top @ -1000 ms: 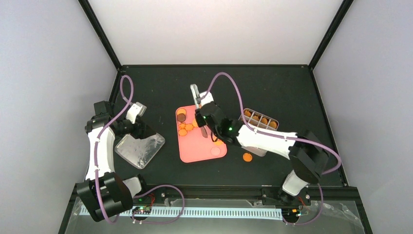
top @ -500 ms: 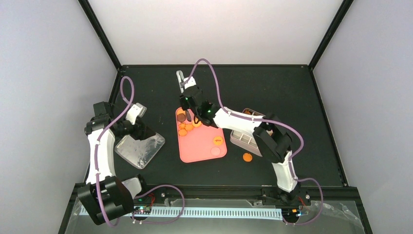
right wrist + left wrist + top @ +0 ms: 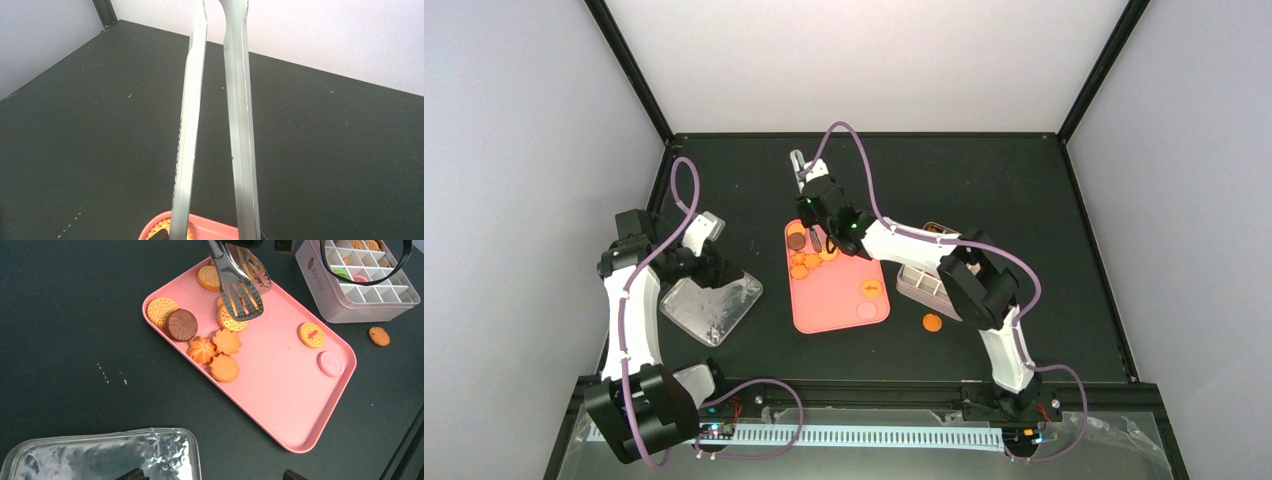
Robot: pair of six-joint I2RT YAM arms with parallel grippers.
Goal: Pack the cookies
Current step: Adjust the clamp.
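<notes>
A: Top view. A second ago the right arm was over mid-tray, near the box (image 3: 919,288). Now it's over the tray's (image 3: 839,305) 11 o'clock corner, above the cookies (image 3: 804,262). Left arm unchanged.
B: Jaws?
A: Right jaws clamped on the tongs (image 3: 797,165). Left jaws sit over the clear lid (image 3: 714,305) at the tray's 9 o'clock.
B: Left wrist view?
A: Left jaws apart, gripping nothing. Tongs (image 3: 240,295) tips are over the yellow cookies (image 3: 232,320); can't tell if touching. Two more cookies at the tray's (image 3: 280,400) 3 o'clock edge, and a loose cookie (image 3: 379,336) on the tabletop (image 3: 75,315) beside the box (image 3: 345,307).
B: Right wrist view?
A: Tongs (image 3: 240,125) blades slightly apart, nothing visible between them. Tray (image 3: 210,231) corner at 6 o'clock.
B: Meaning?
A: Likely lining up the next pick. Most cookies still unpacked.
</notes>
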